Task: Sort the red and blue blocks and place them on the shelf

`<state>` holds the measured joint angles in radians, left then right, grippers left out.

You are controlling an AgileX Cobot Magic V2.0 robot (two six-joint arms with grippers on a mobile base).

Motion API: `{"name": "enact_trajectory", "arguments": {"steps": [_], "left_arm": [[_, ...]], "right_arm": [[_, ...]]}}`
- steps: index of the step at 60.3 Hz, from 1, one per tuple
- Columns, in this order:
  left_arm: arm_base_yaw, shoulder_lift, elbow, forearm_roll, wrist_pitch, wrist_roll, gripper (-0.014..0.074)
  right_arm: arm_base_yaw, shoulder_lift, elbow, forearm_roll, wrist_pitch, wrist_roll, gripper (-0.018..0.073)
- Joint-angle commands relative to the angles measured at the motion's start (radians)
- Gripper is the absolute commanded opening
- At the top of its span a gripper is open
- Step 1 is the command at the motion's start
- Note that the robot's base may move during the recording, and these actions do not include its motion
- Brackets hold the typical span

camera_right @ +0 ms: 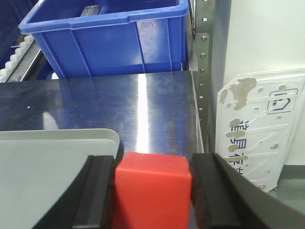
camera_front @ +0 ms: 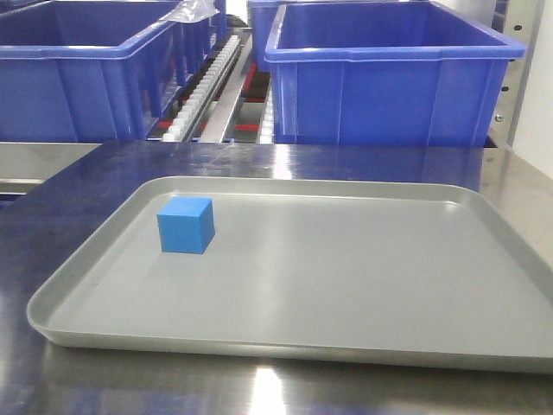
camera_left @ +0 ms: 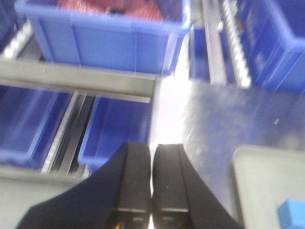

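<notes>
The red block (camera_right: 152, 188) is sitting clamped between the two fingers of the right pincer (camera_right: 153, 202), which is grasping it on both sides. The grey tray (camera_right: 47, 162) is lying just left of that pincer, and a blue bin (camera_right: 109, 38) is standing ahead of it on the shelf (camera_right: 202, 57). The blue block (camera_front: 185, 225) is resting on the tray, to the right of the left pincer (camera_left: 152, 183). That pincer is standing clenched, fingers together, grasping nothing.
</notes>
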<state>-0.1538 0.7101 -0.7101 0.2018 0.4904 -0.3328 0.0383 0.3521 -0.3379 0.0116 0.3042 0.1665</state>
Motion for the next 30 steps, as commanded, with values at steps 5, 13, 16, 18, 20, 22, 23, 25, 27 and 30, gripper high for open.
{"name": "enact_trajectory", "arguments": {"steps": [5, 13, 16, 18, 20, 22, 23, 25, 27, 30], "left_arm": [[-0.008, 0.003, -0.038, -0.025, -0.051, -0.001, 0.0123], [-0.008, 0.003, -0.038, -0.006, -0.065, -0.001, 0.0123], [-0.008, 0.003, -0.038, -0.007, -0.053, -0.001, 0.0123], [-0.008, 0.003, -0.038, -0.007, -0.042, -0.001, 0.0123], [-0.008, 0.004, -0.038, -0.007, -0.029, -0.001, 0.0123], [-0.008, 0.007, -0.038, -0.007, -0.023, -0.001, 0.0123], [-0.008, 0.012, -0.038, -0.013, -0.021, -0.001, 0.0123], [-0.008, 0.012, -0.038, -0.020, -0.019, -0.001, 0.0123], [-0.008, 0.014, -0.038, -0.027, -0.008, -0.001, 0.0123], [-0.008, 0.023, -0.038, -0.040, 0.005, -0.001, 0.0123]], "right_arm": [[-0.008, 0.002, -0.029, -0.012, -0.091, -0.001, 0.0051], [-0.008, 0.002, -0.029, -0.012, -0.091, -0.001, 0.0051], [-0.008, 0.002, -0.029, -0.012, -0.091, -0.001, 0.0051], [-0.008, 0.002, -0.029, -0.012, -0.091, -0.001, 0.0051], [-0.008, 0.002, -0.029, -0.012, -0.091, -0.001, 0.0051], [-0.008, 0.002, -0.029, -0.012, -0.091, -0.001, 0.0051], [-0.008, 0.002, -0.029, -0.012, -0.091, -0.001, 0.0051], [-0.008, 0.002, -0.029, -0.012, -0.091, -0.001, 0.0051], [-0.008, 0.002, -0.029, -0.012, -0.091, -0.001, 0.0051], [-0.008, 0.002, -0.029, -0.012, -0.091, -0.001, 0.0051]]}}
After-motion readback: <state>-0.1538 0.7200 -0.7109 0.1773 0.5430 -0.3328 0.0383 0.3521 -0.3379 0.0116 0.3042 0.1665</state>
